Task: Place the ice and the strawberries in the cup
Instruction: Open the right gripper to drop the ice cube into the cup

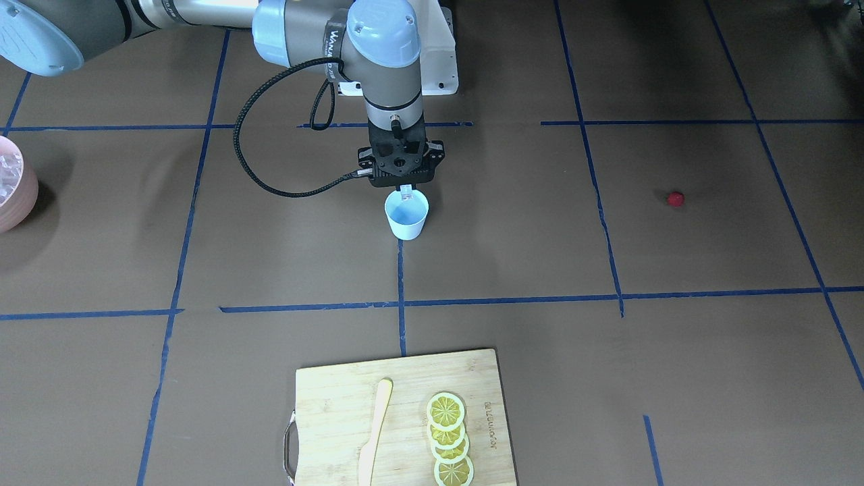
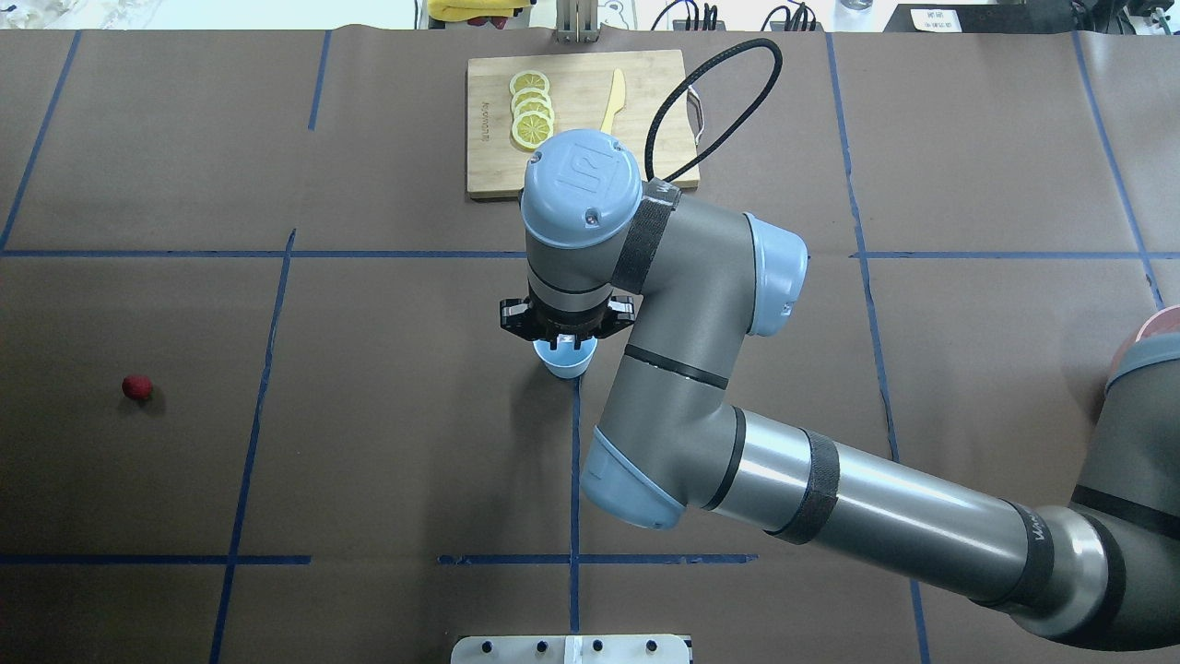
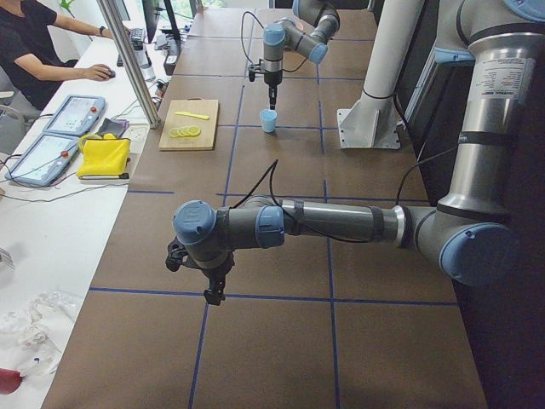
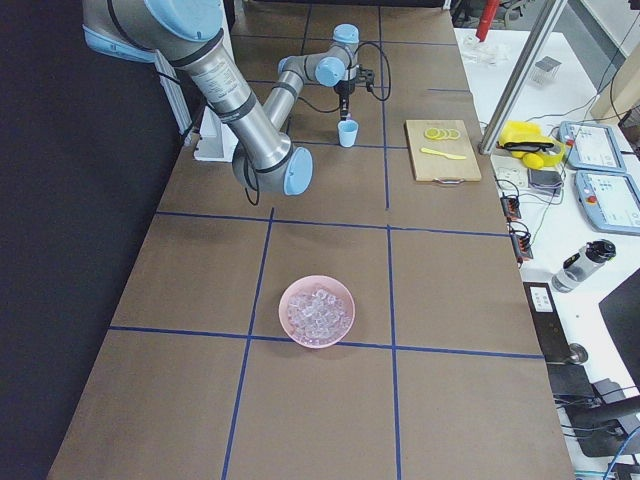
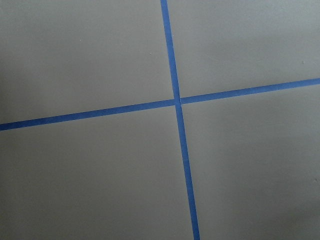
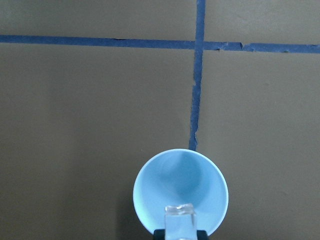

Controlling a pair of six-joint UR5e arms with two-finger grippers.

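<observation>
1. The right claw [image 1: 405,192] hangs point-down over the pale blue tapered paper cup [image 1: 407,217]. Its two fingers are pinched narrowly on one small clear ice cube [image 6: 180,216]. In the right wrist view the cube sits inside the circle of the cup's mouth, toward the rim at 6 o'clock, so letting go should drop it in.
2. The cup stands upright on the brown paper-covered worktop [image 1: 513,229], at the end of a blue tape line [image 6: 196,90]. Its inside looks bare, so I judge this to be the first cube.
3. The rest of the ice [image 4: 318,308] lies heaped in the wide pink bowl [image 4: 284,318], well apart from the cup at 9 o'clock in the front-facing view.
4. The small dark-red round strawberry [image 1: 675,198] lies alone on the worktop at 3 o'clock of the cup, well apart. That is the left arm's side, probably so that arm can fetch it.
5. The left claw [image 3: 213,290] hovers over bare worktop. Only the side view shows it, so I cannot tell how far open it is.
6. The bamboo cutting board [image 1: 337,405] with yellow lemon slices [image 1: 447,412], at 6 o'clock, plays no part.
</observation>
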